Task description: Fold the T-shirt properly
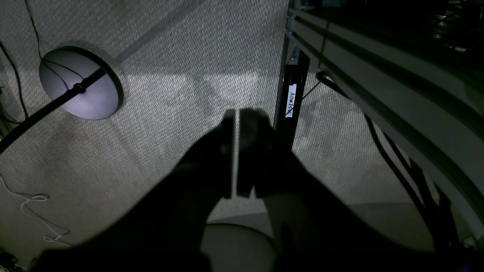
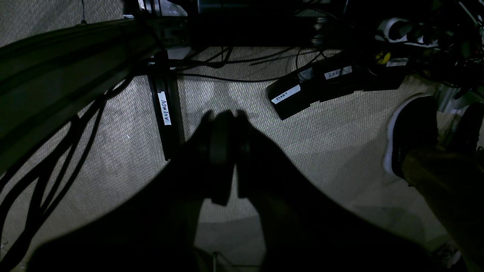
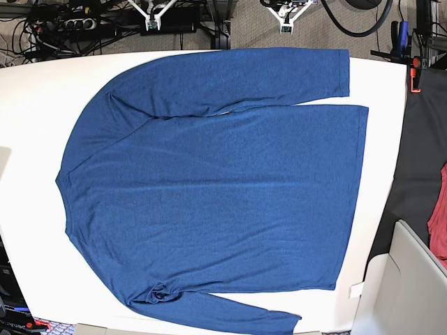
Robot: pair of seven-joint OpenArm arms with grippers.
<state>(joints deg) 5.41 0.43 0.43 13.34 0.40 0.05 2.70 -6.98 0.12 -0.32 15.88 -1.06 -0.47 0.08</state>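
Currently the large dark blue long-sleeved knit T-shirt (image 3: 216, 188) lies spread flat across the white surface (image 3: 42, 91) in the base view, its collar end toward that view's left and its hem toward the right, one sleeve along the far edge and one along the near edge. Only the tips of both arms show there, at the top edge. Both wrist views look down on grey woven carpet (image 1: 170, 87): the left pincer (image 1: 235, 151) and right pincer (image 2: 227, 151) are each pressed together, empty.
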